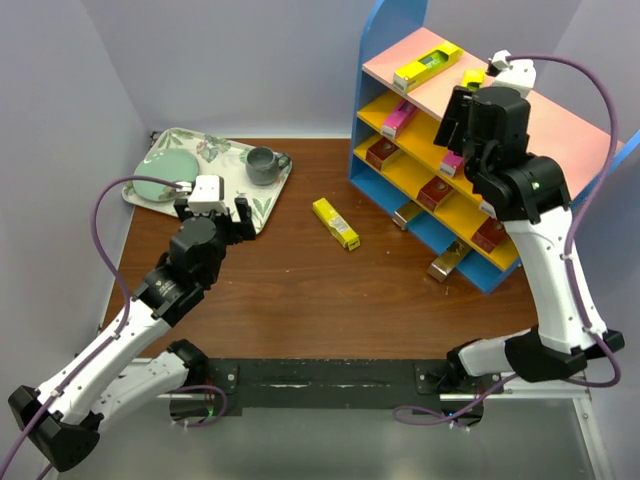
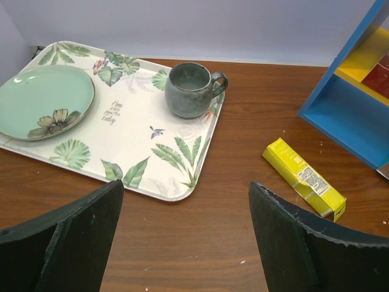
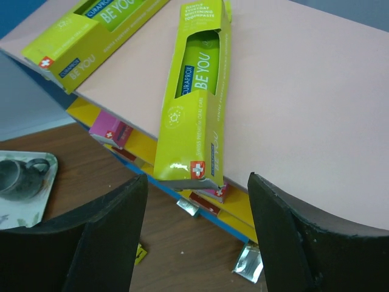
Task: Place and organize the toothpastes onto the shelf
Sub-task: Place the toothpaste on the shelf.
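Hovering R pincer (image 3: 197,179), jaws apart, over yellow toothpaste (image 3: 191,103) on shelf top (image 3: 292,91).

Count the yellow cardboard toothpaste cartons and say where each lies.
3 yellow cartons. Two lie on the shelf's pale pink top board: one near its left edge, one alongside. The third lies on the brown table. More may hide behind the right arm.
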Controlling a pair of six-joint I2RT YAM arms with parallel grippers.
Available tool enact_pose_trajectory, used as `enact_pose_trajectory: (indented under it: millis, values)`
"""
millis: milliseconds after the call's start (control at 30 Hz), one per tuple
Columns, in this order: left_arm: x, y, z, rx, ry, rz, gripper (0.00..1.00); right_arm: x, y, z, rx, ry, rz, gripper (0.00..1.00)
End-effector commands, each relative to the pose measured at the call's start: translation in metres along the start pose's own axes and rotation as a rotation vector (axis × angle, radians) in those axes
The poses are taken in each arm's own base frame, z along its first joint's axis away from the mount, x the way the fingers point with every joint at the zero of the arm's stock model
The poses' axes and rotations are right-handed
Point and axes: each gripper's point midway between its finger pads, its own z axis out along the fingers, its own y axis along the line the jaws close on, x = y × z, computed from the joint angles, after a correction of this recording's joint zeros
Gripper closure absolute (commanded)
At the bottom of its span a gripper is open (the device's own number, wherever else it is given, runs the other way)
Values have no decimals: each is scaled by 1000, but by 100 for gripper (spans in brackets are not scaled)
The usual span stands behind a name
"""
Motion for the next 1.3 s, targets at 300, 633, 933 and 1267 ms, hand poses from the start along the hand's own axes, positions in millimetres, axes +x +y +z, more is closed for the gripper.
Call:
enact_pose_trajectory:
  millis: [300, 633, 933, 1267]
  values:
    - [-6, 2, 1, -4, -18, -28, 11, -11, 24, -6, -155, -29, 15, 27]
    - [-8, 3, 0, -2, -24, -34, 11, -2, 51, 2, -250, 4, 27, 28]
    - [-9, 3, -1, 1, -26, -38, 11, -4, 43, -5, -241, -16, 40, 29]
    - [-8, 2, 0, 7, -22, -39, 11, -4, 42, -41, -414, -137, 2, 28]
